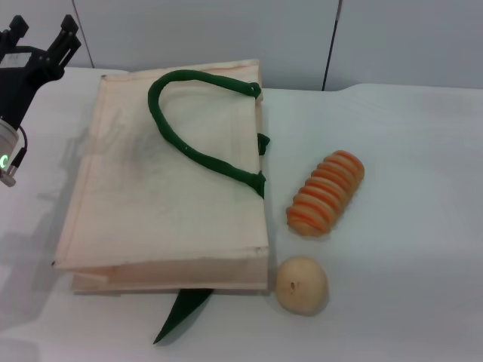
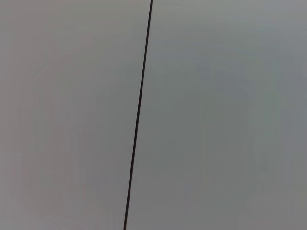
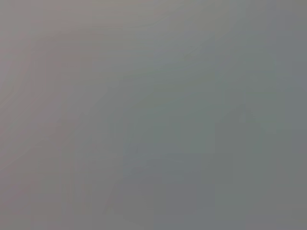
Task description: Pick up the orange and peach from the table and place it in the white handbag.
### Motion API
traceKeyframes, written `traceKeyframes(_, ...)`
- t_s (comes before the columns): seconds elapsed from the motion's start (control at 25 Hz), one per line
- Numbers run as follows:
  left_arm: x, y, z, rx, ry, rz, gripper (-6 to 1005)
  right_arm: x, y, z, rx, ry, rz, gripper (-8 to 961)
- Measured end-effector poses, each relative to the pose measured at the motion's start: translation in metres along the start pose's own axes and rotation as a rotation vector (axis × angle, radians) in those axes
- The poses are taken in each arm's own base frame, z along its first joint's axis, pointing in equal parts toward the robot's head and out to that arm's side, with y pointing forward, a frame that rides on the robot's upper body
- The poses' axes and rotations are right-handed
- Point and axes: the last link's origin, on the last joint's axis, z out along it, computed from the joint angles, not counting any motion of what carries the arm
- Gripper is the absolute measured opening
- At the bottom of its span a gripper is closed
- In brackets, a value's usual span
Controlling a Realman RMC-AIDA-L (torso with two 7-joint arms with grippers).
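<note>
The white handbag lies flat on the table, with one dark green strap handle arched across its top and another green strap end sticking out under its near edge. The orange is out of view in every frame. My left gripper is raised at the far left, beyond the bag's far left corner, with its fingers apart and nothing between them. My right gripper is not in view. The left wrist view shows only a grey wall with a dark seam. The right wrist view shows only plain grey.
An oblong ridged orange-and-tan striped piece lies to the right of the bag. A beige-tan round fruit with a brown dimple sits by the bag's near right corner. The white table stretches to the right, with grey wall panels behind it.
</note>
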Motion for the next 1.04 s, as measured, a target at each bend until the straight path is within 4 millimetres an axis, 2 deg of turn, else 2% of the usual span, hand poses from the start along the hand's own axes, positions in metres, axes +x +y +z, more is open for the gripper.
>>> traceKeyframes(1.04, 0.0018, -0.0015, -0.0005, 0.013, 0.015, -0.015, 883, 0.0046, -0.0042, -0.0036, 0.017, 0.025, -0.001, 888)
